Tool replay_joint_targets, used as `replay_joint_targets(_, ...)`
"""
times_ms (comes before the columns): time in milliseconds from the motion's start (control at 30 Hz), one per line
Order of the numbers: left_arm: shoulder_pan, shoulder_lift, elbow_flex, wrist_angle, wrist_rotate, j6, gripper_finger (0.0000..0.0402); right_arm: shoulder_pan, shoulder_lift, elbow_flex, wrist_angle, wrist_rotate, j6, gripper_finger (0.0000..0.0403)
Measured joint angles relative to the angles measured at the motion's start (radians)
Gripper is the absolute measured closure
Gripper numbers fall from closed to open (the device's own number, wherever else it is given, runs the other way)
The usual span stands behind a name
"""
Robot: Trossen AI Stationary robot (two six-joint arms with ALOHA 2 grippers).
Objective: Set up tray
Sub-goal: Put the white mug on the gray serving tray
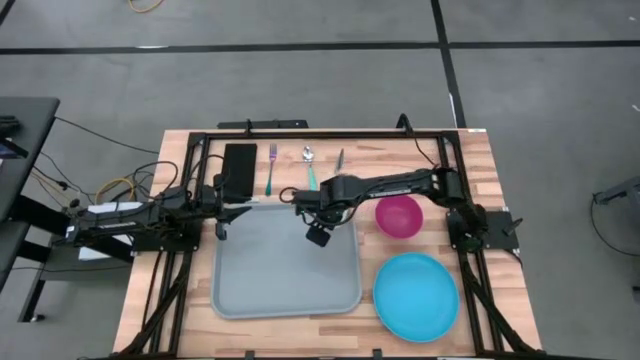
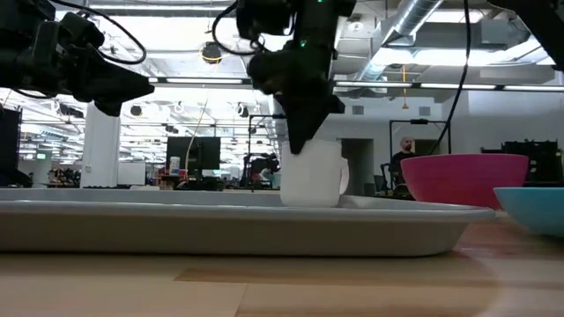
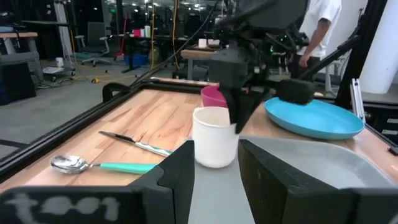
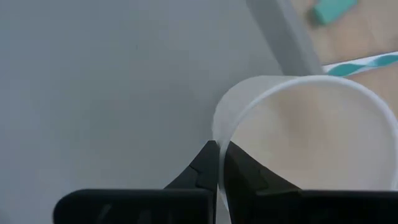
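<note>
Right wrist view: right pincer [image 4: 219, 163] pinches white cup's [image 4: 305, 134] rim above tray [image 4: 112, 87].

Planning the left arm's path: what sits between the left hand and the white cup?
Nothing: in the left wrist view, only bare tray floor lies between the left hand and the white cup, whose rim the right hand pinches.

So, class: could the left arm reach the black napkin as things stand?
Probably yes: the left gripper sits right beside the black napkin, nothing lies between them, and it holds nothing.
</note>
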Motion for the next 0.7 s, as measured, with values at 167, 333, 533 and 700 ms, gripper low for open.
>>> replay_joint_targets(167,0.0,0.001,0.0,-0.001,0.0,0.0,0.029,0.002,0.01,0.003,0.012,0.009,0.001,0.0391)
replay_joint_targets(333,0.0,0.001,0.0,-0.001,-0.001,0.0,0.029,0.003,0.004,0.0,0.007,0.015,0.001,0.0387)
replay_joint_targets(533,0.0,0.001,0.0,-0.001,-0.001,0.0,0.029,0.003,0.004,0.0,-0.002,0.015,0.001,0.0384)
replay_joint_targets(700,0.0,0.001,0.0,-0.002,-0.002,0.0,0.029,0.008,0.004,-0.002,0.007,0.014,-0.004,0.0356)
